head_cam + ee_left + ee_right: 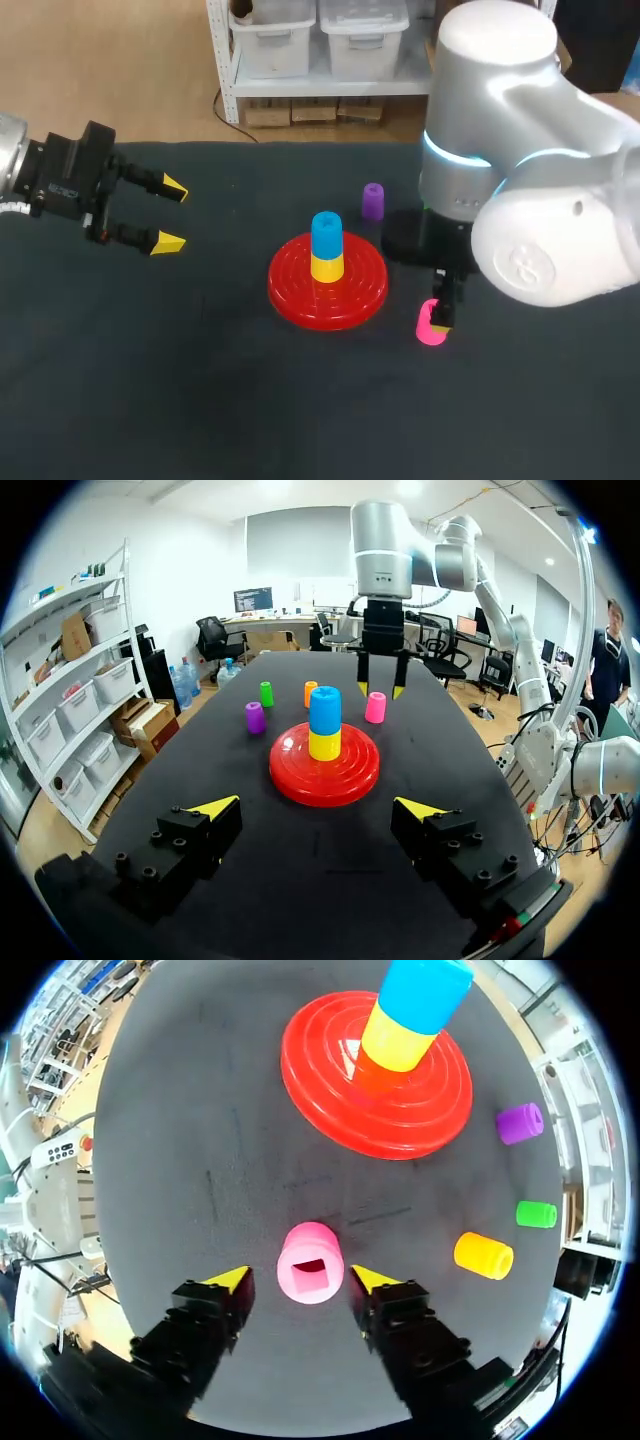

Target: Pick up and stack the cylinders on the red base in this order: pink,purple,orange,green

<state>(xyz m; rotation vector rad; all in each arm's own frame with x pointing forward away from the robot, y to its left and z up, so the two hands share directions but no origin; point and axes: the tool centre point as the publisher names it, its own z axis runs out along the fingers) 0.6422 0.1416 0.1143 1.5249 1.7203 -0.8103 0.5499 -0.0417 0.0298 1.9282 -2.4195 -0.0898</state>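
The red base (290,290) holds a yellow cylinder (327,267) with a blue cylinder (326,233) on top. The pink cylinder (310,1262) stands on the table between the fingers of my right gripper (300,1278). Both yellow tips flank it with small gaps, so the gripper is open. In the head view the pink cylinder (430,325) lies right of the base under my right gripper (439,310). The purple cylinder (372,200) stands behind the base. The orange cylinder (484,1255) and the green cylinder (536,1214) stand beyond the pink one. My left gripper (170,215) hovers open and empty at the left.
My right arm's large body (520,180) covers the table's right side in the head view and hides the orange and green cylinders there. The dark table (200,400) is bare cloth in front of the base.
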